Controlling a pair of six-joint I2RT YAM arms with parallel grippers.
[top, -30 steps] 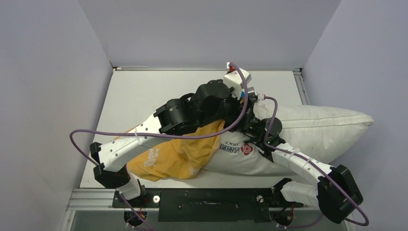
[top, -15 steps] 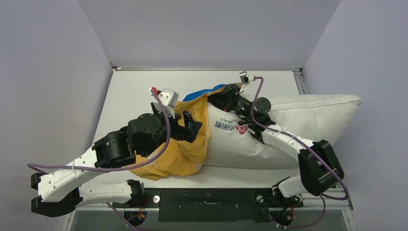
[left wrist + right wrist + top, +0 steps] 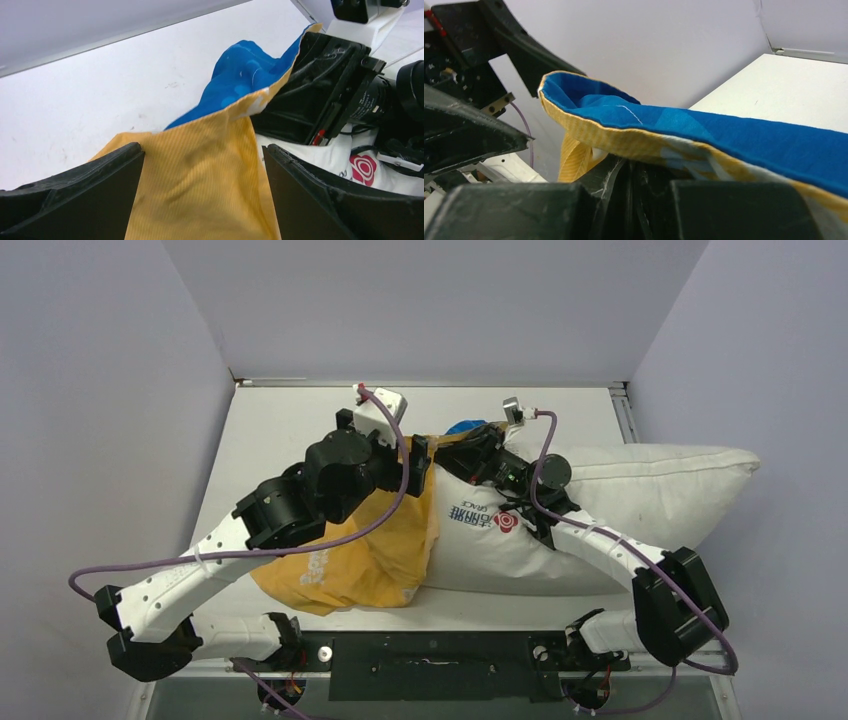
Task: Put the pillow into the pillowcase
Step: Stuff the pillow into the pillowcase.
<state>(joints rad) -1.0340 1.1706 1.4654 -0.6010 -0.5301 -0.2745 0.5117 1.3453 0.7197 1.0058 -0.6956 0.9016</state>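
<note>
Left fingers (image 3: 85,185) are released and spread wide. They straddle the orange top layer of the pillowcase (image 3: 365,560) near its mouth and grip nothing. Right fingers (image 3: 734,210) are clenched on the pillowcase hem, holding the blue-lined edge up off the bench (image 3: 285,430). The pillow (image 3: 650,490) lies across the right side of the bench. Its left end is tucked under the orange layer, most of it is outside, and its right tip looks to poke past the bench edge.

The step, as I judge it, is to regrip the hem with your left fingers and then drag the mouth over the pillow.
- Bring the left fingers down on the hem itself.
- Pinch only 1 layer, and no pillow fabric.
- Grab well apart from the right hold so the mouth gapes.
- Pull both sides together, low and even, or the pillow may slide off the bench.
</note>
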